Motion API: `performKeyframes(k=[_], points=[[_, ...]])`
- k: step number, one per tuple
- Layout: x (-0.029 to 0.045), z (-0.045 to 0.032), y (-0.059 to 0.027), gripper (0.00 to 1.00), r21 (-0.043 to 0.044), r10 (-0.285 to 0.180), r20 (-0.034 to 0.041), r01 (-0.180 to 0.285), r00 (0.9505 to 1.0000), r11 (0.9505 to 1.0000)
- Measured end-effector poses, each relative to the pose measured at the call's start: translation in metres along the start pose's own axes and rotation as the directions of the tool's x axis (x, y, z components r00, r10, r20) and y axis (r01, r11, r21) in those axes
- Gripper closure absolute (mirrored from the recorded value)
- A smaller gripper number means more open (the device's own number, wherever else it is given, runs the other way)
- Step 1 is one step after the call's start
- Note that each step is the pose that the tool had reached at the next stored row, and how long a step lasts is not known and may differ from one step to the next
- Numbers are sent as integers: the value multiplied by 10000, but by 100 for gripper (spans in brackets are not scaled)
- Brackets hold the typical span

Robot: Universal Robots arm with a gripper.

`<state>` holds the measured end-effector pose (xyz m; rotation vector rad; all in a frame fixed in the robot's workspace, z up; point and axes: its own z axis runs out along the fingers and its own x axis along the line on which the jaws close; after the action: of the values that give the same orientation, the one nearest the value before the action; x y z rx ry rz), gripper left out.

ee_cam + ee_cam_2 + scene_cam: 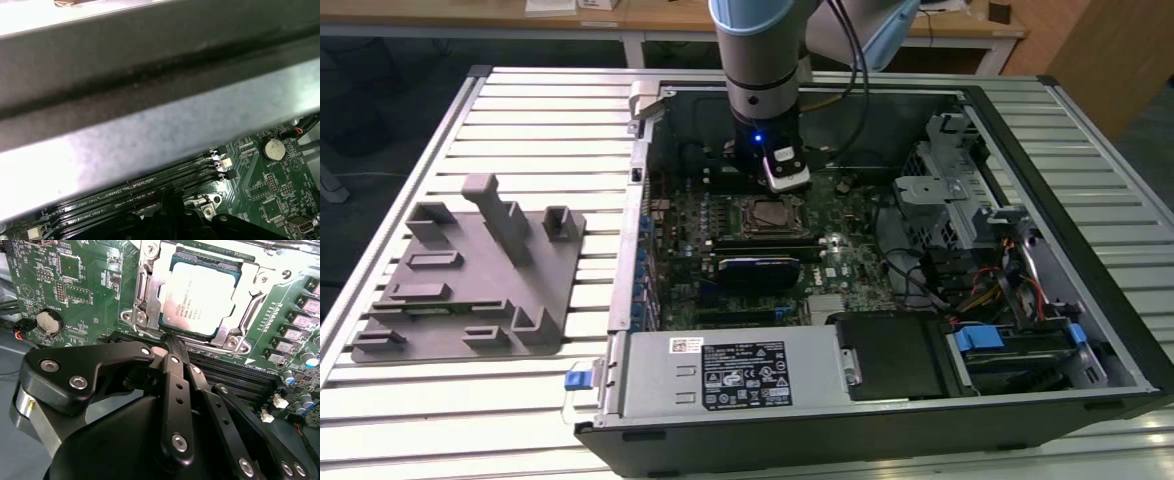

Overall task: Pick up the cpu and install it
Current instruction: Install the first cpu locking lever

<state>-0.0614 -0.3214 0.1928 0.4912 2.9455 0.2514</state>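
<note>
The cpu, a silvery square chip with a thin greenish rim, lies flat in the motherboard socket, and the socket's metal frame surrounds it. My gripper is shut with nothing between its fingers. Its black fingertips come together at the socket's edge, right beside one side of the cpu. In the exterior view the arm reaches down into the open computer case, with the gripper just above the socket. In the first wrist view the dark fingertips sit next to the memory slots.
A grey moulded fixture lies on the slatted table at the exterior view's left. Inside the case are the power supply, a drive cage and cables. A coin battery sits on the board. The case wall looms close.
</note>
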Motion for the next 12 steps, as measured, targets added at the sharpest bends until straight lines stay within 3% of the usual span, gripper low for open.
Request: performKeyframes(k=[12], points=[[-6, -10, 6, 89, -11, 0, 5, 0, 10000, 10000]])
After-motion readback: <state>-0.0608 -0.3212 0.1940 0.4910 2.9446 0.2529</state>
